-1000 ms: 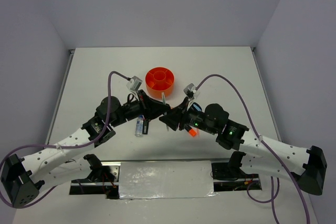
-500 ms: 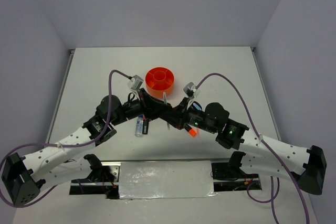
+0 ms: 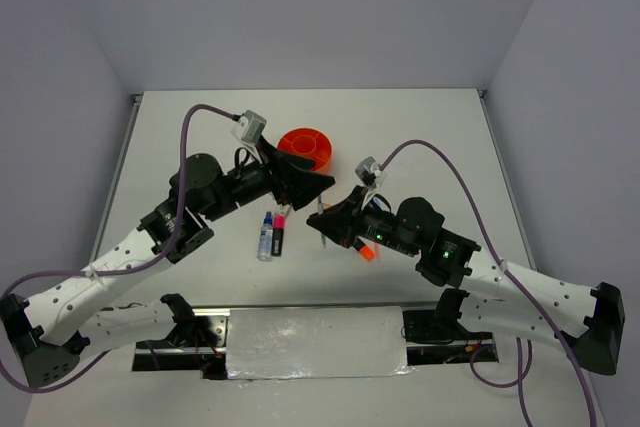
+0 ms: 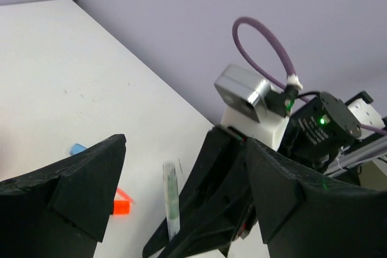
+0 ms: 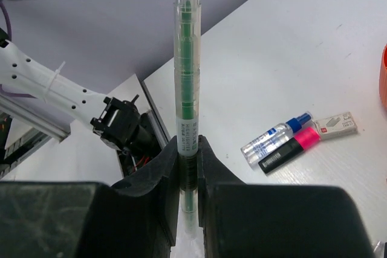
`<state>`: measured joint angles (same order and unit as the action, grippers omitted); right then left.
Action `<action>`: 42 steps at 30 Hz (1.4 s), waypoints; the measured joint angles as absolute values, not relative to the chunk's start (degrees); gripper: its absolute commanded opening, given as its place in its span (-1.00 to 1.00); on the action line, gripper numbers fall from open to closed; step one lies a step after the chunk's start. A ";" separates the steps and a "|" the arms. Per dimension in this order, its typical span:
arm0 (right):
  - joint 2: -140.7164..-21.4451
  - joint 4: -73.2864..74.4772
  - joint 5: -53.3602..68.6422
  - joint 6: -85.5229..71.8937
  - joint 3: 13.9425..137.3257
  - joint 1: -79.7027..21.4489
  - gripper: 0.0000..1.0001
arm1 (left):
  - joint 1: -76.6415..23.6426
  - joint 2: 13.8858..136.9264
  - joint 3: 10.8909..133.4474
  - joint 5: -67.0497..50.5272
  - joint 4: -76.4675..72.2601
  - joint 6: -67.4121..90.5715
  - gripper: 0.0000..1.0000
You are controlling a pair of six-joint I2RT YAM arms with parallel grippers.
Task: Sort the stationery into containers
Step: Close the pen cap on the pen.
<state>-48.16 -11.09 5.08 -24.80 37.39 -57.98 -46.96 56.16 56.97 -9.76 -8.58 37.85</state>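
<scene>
My right gripper is shut on a clear pen with a green core, which stands upright between its fingers; from above, the right gripper sits mid-table. My left gripper is open and holds nothing, and that same pen shows beyond its jaws. Seen from above, the left gripper hovers just in front of the round orange organiser. A blue-capped bottle and a pink-black highlighter lie side by side on the table. An orange-black highlighter lies under the right arm.
A small white box lies near the bottle and pink highlighter. A light-blue piece and an orange piece rest on the table. Both arms crowd the middle, their cables arching above.
The right gripper has shut on the pen. The left gripper has let go of it, opened wide and moved upward toward the organiser.
</scene>
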 measured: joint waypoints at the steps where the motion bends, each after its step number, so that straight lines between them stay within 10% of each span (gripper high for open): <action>1: -48.16 -11.05 5.21 -24.80 37.39 -57.98 -1.00 | -46.96 56.71 58.17 -9.17 -7.92 37.54 0.69; 16: -46.44 -8.99 5.19 -24.58 37.39 -57.98 -1.00 | -46.78 59.24 59.88 -8.97 -2.33 35.97 0.08; 27: -47.94 -7.62 4.91 -24.56 37.56 -57.95 -1.00 | -46.70 59.51 59.31 -10.76 -2.04 35.92 -1.00; 42: -55.86 9.08 6.85 -19.09 55.70 -53.15 -1.00 | -45.78 58.98 57.19 -6.72 -13.41 36.07 -1.00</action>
